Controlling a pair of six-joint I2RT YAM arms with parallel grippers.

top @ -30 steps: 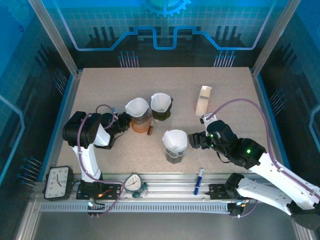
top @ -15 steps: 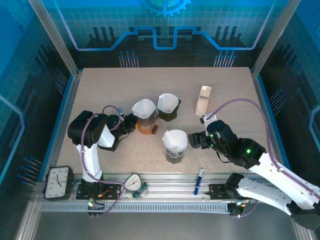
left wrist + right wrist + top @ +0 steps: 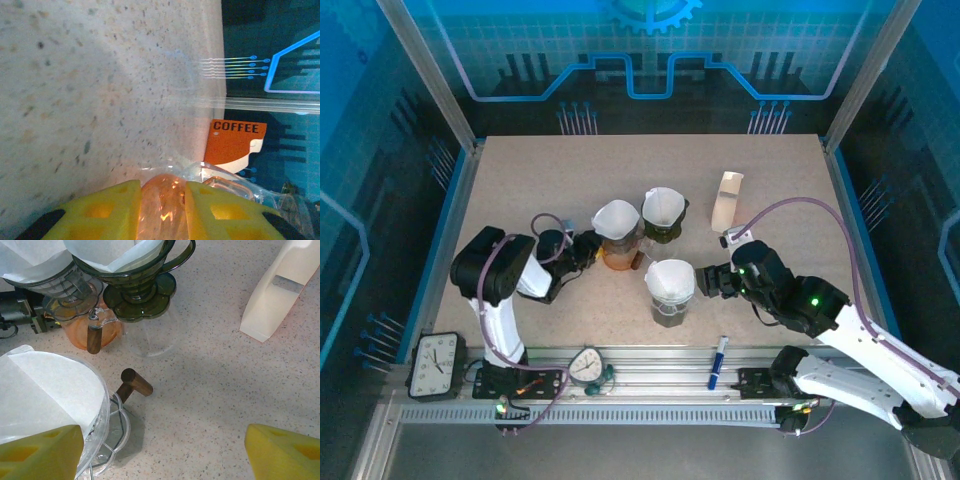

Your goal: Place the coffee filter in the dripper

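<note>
Speckled beige table spreads out ahead of my two bases, walled by blue-lit panels. Nearest to me, along the metal rail, lie a clock, a round dial timer and a blue pen.

A little further out, my right gripper hangs with its yellow fingers spread wide and nothing between them, just to the right of the clear dripper. A white coffee filter sits opened inside that dripper. The glass server under it has a wooden handle that points away from me.

Beyond that and to the left, my left gripper lies low on the table. Its fingers are pressed against the left side of the orange carafe, and I am pushing it to the right. The carafe carries its own dripper with a second filter.

Just right of it stands a dark green dripper on clear glass, also lined with paper.

Farthest back on the right stands a cream pouch with an orange COFFEE label.
</note>
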